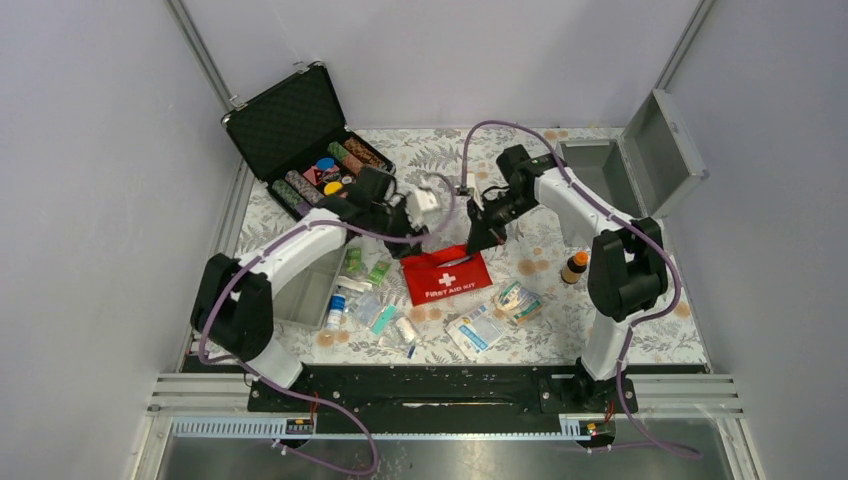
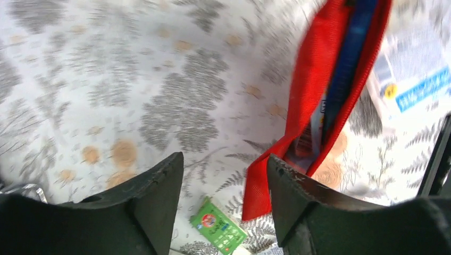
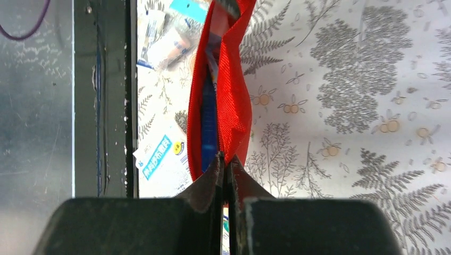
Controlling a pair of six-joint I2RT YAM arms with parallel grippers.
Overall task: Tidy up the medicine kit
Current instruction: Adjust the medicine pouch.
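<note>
The medicine kit (image 1: 600, 158), a silver-grey metal box, stands at the far right corner of the bench (image 1: 640, 300) with its hinged lid (image 1: 668, 148) thrown back to the right and the grey inside showing. Both arms reach toward the middle of the bench, well apart from the box. The right tool (image 3: 226, 162) is pinched tight on one end of the red first-aid pouch (image 3: 228, 95), whose unzipped mouth gapes along the top and shows a blue lining or item inside. The left tool (image 2: 224, 162) stands wide with nothing between its fingers (image 2: 159, 186), hanging just to the left of the pouch's open edge, over the fern-printed cloth. A green sachet (image 2: 218, 226) lies on the cloth below the left tool, and a white packet with a blue label (image 2: 420, 79) lies on the pouch's other side. In the overhead view a small brown bottle (image 1: 574, 267) stands upright to the right of the pouch, between it and the right arm's base. More packets and small tubes are scattered near the pouch on its left and right. A black foam-lined case (image 1: 290, 125) of coloured chips sits open at the far left, and a shallow grey tray (image 1: 305, 295) lies by the left arm.
</note>
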